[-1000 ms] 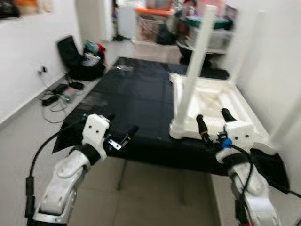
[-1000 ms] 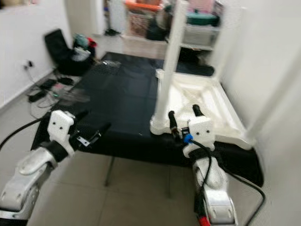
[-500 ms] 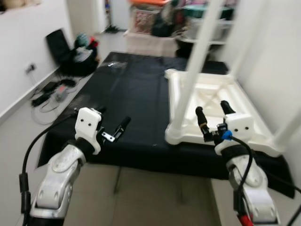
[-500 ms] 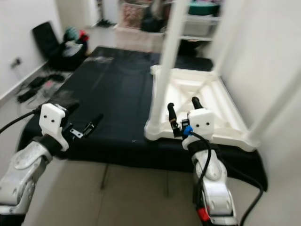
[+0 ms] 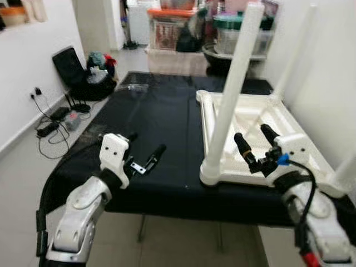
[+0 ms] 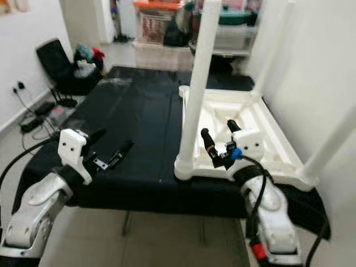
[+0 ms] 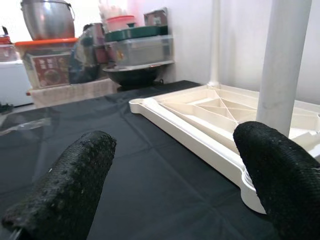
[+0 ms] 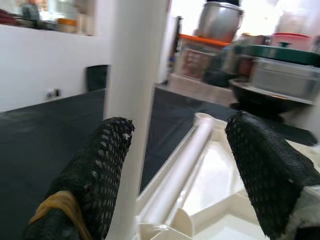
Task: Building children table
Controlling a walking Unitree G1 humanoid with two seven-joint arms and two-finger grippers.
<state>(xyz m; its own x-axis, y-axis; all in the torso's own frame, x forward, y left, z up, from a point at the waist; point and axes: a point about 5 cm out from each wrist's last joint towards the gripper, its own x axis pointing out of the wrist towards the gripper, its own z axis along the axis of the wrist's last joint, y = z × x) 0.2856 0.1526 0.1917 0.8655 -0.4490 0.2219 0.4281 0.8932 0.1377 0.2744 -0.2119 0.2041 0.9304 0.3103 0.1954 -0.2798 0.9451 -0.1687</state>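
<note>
The white plastic children's table top [image 5: 261, 125] lies upside down on the right half of a black-covered work surface [image 5: 156, 122], its ribbed underside facing up, close to the white wall on the robot's right. Round white legs stand up from its corners: the near-left leg [image 5: 231, 94] is seated in its socket, a far leg [image 5: 292, 53] rises beside the wall, and another near leg [image 5: 345, 169] shows at the right edge.

We judge the top to be light, stiff moulded plastic with a smooth, somewhat slippery skin. The legs are rigid tubes that would lever hard on their sockets if pushed sideways, so we would take hold low on a leg, near the socket, or on the raised rim of the top, where the ribs stiffen it.

Our right gripper [image 5: 257, 143] hovers over the near edge of the top, just beside the near-left leg, its two black fingers spread apart and holding nothing; in the right wrist view the leg [image 8: 132, 100] stands just beside one finger [image 8: 95, 170], not yet between the two. Our left gripper [image 5: 143, 154] hangs over the bare black cover, well apart from the table top, its fingers likewise parted and empty.

Farther out, a black bag [image 5: 83, 72] and cables [image 5: 53, 114] lie on the floor by the left wall, and storage boxes [image 5: 172, 28] and pots stand beyond the far end. We can read no brand, label or writing anywhere; the print on the boxes is too blurred.
</note>
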